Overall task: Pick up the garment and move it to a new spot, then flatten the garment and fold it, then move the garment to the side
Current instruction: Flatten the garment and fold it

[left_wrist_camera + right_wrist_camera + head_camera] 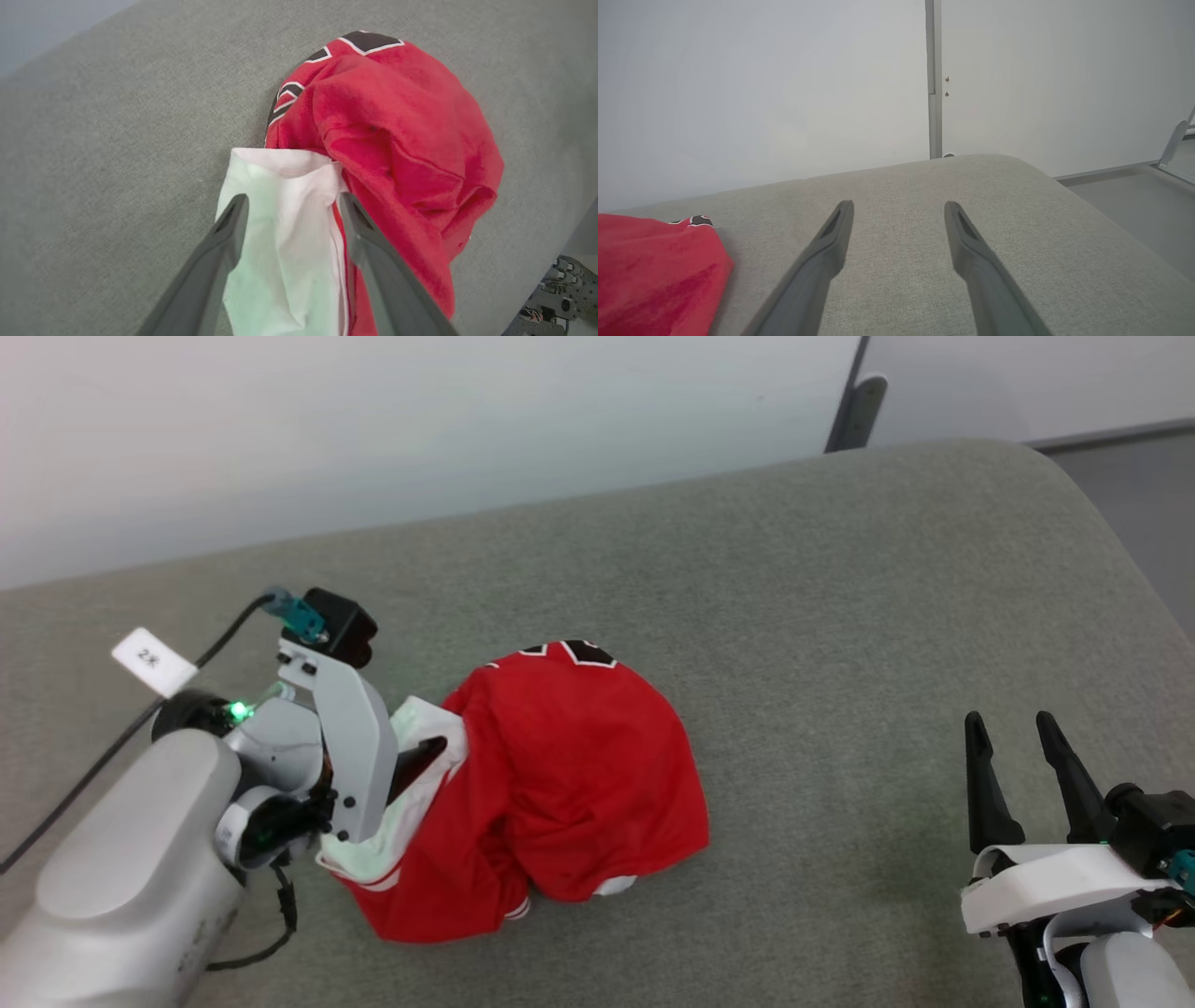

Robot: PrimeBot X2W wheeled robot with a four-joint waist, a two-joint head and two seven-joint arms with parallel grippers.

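Red jersey cloth is sitting in a crumpled heap: the garment (560, 784) is lying bunched on the padded grey surface (840, 569), left of its middle, with a black white-edged patch (369, 41) showing at the far side and a white sleeve (280, 233) spilling toward the robot. The left end effector (293, 198) is standing wide open, its two fingers straddling that white sleeve fold and gripping nothing. The step in hand is looking like the first pick-up. To do it well, the fingers are needing to sink deep enough to catch several layers (thin jersey is likely slipping out of a shallow pinch), then close fully before any lift. The right end effector (1010, 721) is hovering open too, well apart from the garment over bare padding, leaving room for a set-down there.
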